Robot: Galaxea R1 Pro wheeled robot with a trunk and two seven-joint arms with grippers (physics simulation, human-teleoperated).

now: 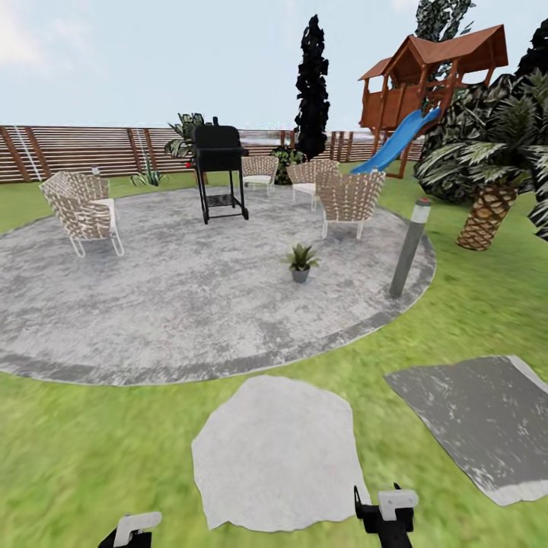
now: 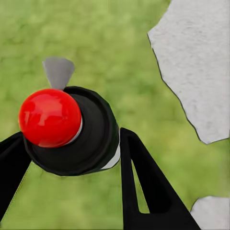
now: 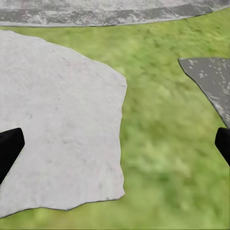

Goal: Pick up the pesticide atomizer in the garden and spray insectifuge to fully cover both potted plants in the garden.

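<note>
One potted plant (image 1: 301, 262), a small spiky green rosette in a grey pot, stands on the round grey patio (image 1: 175, 304) well ahead of me. A similar spiky plant (image 1: 148, 177) shows far back by the fence. In the left wrist view my left gripper (image 2: 72, 143) is shut on the pesticide atomizer (image 2: 91, 139), seen end-on as a dark round body with a glossy red knob and a grey nozzle tip. My left gripper (image 1: 129, 533) sits at the bottom edge of the head view. My right gripper (image 1: 384, 517) (image 3: 115, 148) is open over the lawn, holding nothing.
A pale stepping stone (image 1: 278, 449) lies just ahead, a darker one (image 1: 479, 415) to its right. A grey bollard lamp (image 1: 409, 247) stands at the patio's right rim. A black grill (image 1: 219, 171), wicker chairs (image 1: 84, 213), a palm (image 1: 491, 205) and a playhouse with slide (image 1: 426, 84) lie beyond.
</note>
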